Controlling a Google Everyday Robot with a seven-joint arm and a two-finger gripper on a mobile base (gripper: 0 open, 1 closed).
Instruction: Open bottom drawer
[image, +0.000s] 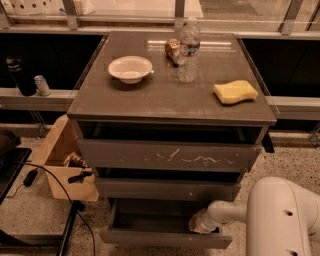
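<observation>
Fingers (201, 223) inside part-open bottom drawer (160, 239), just behind its front edge

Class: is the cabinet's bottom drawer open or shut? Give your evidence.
Open. The bottom drawer sticks out well past the middle drawer, so its inside shows. The gripper is inside it at the right end.

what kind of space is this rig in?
Probably an office or lab test area: drawer cabinet against a glazed partition, speckled floor, cardboard box beside it. Gripper sits inside the open bottom drawer.
</observation>
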